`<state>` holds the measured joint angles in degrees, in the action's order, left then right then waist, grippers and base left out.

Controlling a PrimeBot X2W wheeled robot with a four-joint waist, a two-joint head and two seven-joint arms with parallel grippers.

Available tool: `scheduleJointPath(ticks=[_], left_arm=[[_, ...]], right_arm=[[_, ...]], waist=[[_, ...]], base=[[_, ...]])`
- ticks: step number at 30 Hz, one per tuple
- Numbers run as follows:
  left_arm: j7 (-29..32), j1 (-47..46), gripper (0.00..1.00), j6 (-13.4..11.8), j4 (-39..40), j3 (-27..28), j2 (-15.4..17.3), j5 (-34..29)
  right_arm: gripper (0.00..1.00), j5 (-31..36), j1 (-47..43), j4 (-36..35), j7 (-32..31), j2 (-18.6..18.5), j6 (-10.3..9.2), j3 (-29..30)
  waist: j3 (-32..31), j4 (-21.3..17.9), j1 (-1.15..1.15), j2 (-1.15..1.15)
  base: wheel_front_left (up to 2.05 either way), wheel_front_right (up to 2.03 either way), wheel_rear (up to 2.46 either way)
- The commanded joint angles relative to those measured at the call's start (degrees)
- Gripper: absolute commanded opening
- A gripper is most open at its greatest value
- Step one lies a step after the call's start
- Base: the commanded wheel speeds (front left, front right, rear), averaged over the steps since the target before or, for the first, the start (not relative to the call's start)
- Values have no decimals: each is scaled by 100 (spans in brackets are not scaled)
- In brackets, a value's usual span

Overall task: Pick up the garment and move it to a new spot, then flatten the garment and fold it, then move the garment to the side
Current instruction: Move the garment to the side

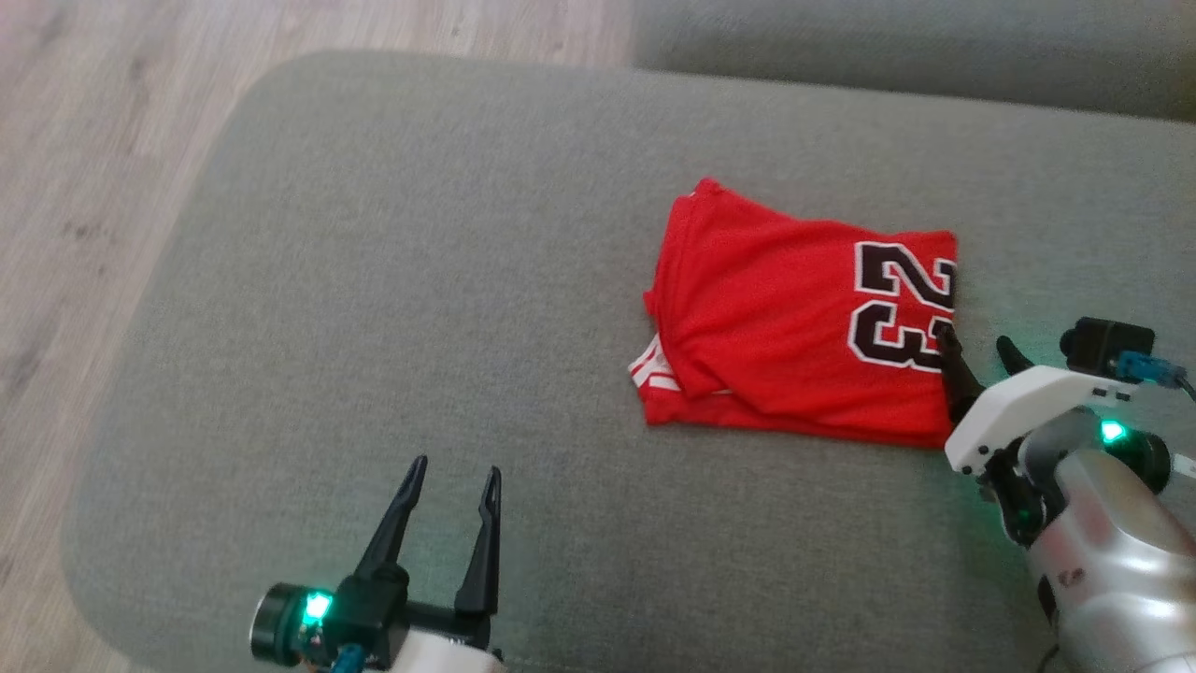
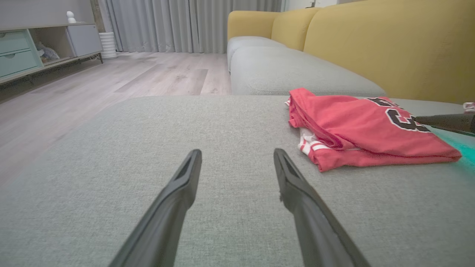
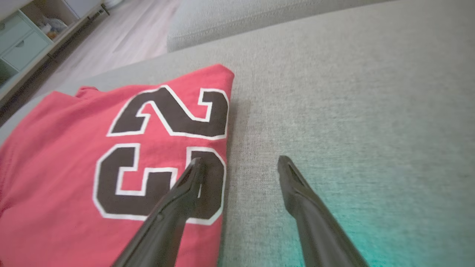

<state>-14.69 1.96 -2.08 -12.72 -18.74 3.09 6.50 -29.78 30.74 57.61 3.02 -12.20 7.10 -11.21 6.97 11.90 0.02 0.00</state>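
A red jersey (image 1: 794,318) with a black and white "23" lies folded on the grey cushion (image 1: 420,280), right of its middle. In the left wrist view the jersey (image 2: 352,126) sits to the right, ahead of the fingers. My right gripper (image 1: 978,348) stands open at the jersey's right edge, one finger over the "3" and the other over bare cushion; the right wrist view shows the jersey (image 3: 74,155) under the left finger, with the gripper (image 3: 240,163) holding nothing. My left gripper (image 1: 452,472) is open above the cushion's front, well left of the jersey, and shows as open fingers (image 2: 237,154).
Wood floor (image 1: 84,168) lies beyond the cushion's left edge. A second grey seat (image 2: 289,70) and yellow sofa backs (image 2: 389,44) stand behind. A cabinet with drawers (image 2: 22,52) and curtains (image 2: 178,22) line the far wall.
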Motion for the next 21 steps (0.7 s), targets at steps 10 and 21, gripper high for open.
scheduleJointPath(ticks=[10,21], left_arm=[[-30,-247,100,-109,90,259,-22,-15],[-30,-458,100,-102,264,268,-22,9]], right_arm=[[0,-384,374,328,286,-28,39,-803],[0,-589,805,-151,31,-1477,39,-1434]], waist=[[20,-232,-2,0],[373,-1066,-2,0]], base=[[0,0,0],[0,0,0]])
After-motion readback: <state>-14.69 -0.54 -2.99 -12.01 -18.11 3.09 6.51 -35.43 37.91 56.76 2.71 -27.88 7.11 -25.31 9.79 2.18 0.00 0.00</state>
